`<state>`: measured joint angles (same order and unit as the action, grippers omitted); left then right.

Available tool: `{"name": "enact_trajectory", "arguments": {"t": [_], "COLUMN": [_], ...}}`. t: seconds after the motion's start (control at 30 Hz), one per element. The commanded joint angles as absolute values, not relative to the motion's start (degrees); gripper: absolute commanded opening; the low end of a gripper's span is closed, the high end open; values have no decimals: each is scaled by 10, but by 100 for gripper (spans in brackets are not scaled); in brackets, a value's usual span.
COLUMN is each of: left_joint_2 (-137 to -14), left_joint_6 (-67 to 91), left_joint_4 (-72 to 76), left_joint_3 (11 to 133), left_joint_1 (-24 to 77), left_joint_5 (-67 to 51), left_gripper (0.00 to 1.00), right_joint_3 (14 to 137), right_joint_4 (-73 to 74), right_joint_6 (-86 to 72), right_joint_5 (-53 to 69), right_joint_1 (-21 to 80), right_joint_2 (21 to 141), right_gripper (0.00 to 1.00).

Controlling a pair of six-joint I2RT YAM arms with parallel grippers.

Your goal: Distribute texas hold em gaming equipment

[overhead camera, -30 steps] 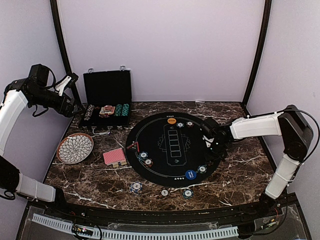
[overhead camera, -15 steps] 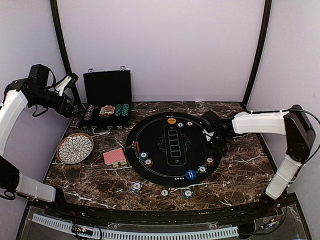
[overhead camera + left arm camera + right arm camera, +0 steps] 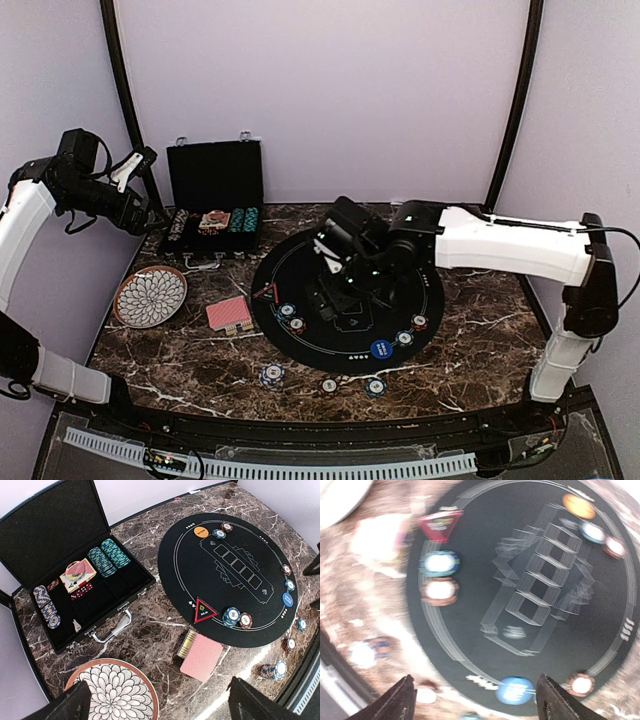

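The poker gear lies round a black round mat. My right gripper hangs open and empty over the mat's middle; its view is blurred. A blue button and two chips sit at the mat's near right edge. A blue chip and a red chip rest at its left edge. The orange button lies at the far rim. A red-backed card deck lies on the marble left of the mat. My left gripper is open, high above the plate and deck.
An open black case with chip rows stands at the back left. A petal-pattern plate sits near the left edge. A red triangle marker lies on the mat's left rim. Three loose chips lie near the front edge.
My right arm swung left from the mat's right edge to above its middle, jaws widening. A red chip now lies where the gripper was. The left arm has not moved.
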<state>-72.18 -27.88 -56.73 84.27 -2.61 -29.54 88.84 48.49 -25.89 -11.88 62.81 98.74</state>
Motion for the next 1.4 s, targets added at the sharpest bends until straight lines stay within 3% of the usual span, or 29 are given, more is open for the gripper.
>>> {"name": "enact_trajectory", "arguments": {"t": [0.0, 0.3, 0.67, 1.37], "left_joint_2": [-703, -705, -708, -702], "left_joint_6": [-283, -286, -286, -290], "left_joint_4": [-578, -583, -581, -585], "left_joint_3": [837, 846, 850, 852], "left_joint_1": [-23, -23, -23, -23], "left_joint_5": [-304, -308, -310, -310], "left_gripper": [99, 99, 99, 99], "right_joint_3": [952, 1045, 1083, 1134], "right_joint_4": [497, 488, 502, 529], "right_joint_6": [-244, -173, -131, -114], "right_joint_5": [-92, -16, 23, -18], "right_joint_1": [693, 756, 761, 780], "right_joint_2": [1061, 1172, 1220, 1299], "right_gripper": [88, 98, 98, 92]}}
